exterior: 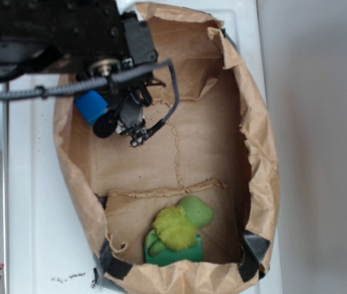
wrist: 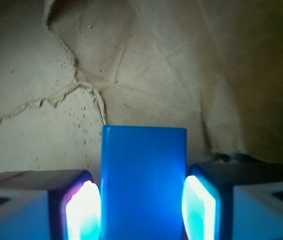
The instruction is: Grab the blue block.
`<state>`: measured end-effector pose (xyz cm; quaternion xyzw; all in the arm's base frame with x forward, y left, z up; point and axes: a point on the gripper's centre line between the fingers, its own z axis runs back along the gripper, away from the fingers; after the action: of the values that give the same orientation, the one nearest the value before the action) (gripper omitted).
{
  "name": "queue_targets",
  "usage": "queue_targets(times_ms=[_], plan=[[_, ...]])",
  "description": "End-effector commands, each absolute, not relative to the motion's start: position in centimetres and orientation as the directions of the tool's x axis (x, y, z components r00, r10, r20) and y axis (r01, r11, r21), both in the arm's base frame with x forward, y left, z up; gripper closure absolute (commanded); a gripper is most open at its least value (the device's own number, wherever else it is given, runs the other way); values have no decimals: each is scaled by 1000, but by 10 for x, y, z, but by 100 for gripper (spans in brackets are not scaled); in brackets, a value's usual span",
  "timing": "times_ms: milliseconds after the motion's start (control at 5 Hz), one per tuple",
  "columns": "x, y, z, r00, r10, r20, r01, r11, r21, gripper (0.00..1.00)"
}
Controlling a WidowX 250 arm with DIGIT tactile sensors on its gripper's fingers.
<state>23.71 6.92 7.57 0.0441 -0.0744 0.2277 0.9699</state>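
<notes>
Over the top left part of the brown paper bag (exterior: 256, 153), as the exterior view shows it, the black robot arm (exterior: 57, 30) is reaching in from the left edge, with a ribbed grey cable (exterior: 69, 89) running along under it. The gripper (exterior: 109, 116) is hanging just inside the bag's left wall, and the blue block (exterior: 92, 105) is showing at it as a small bright patch (most of it is hidden behind the black parts). Whether the block is touching the bag's floor cannot be told from this view. Well apart from it, at the bottom end of the bag, a yellow-green fuzzy plush toy (exterior: 176, 225) is lying on top of a green block (exterior: 179, 252). The bag itself is sitting on a white surface (exterior: 38, 202).

Between the two fingers, in the wrist view, the blue block (wrist: 144, 182) is standing upright and filling the gap. The left pad (wrist: 81, 212) and the right pad (wrist: 199, 210) are glowing bright and are sitting against the block's sides, so the gripper (wrist: 142, 212) is clamping the block. Behind it the creased, speckled paper floor of the bag (wrist: 181, 75) is filling the rest of the picture.
</notes>
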Motion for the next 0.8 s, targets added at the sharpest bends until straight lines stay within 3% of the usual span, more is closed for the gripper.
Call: queue_targets(times_ms=[0, 200, 600], plan=[[239, 50, 129, 923, 296, 246, -304, 953, -5, 100], [243, 38, 145, 919, 300, 257, -304, 952, -24, 100], [270, 20, 158, 925, 304, 230, -312, 950, -1, 100]])
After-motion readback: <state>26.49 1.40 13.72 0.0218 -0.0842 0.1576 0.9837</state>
